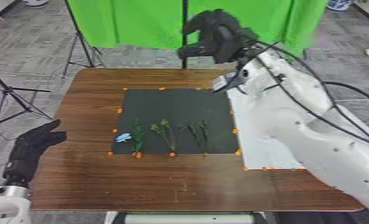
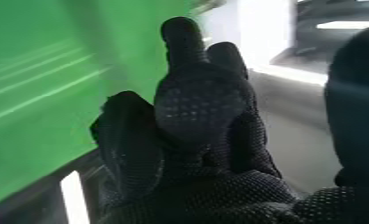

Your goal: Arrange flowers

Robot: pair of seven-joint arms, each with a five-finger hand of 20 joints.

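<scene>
In the head view my right hand [image 1: 218, 40] is raised beyond the table's far edge, in front of the green cloth, fingers spread and slightly bent. The right wrist view has the same hand [image 2: 203, 100], open and holding nothing. My left hand [image 1: 29, 147] hovers at the table's left side with relaxed fingers. On the dark mat [image 1: 172, 105] lie a light-blue flower [image 1: 123, 137], a leafy green stem [image 1: 138, 136] close beside it, a branching yellowish-green sprig [image 1: 168, 134] in the middle and a thin dark-green sprig [image 1: 203, 134] farther right.
A white sheet [image 1: 262, 150] lies right of the mat, partly under my right arm. Small orange markers line the mat's edges. The brown table [image 1: 92, 110] stands before a green cloth [image 1: 132, 27], with black tripods [image 1: 80, 45] beyond its far left side.
</scene>
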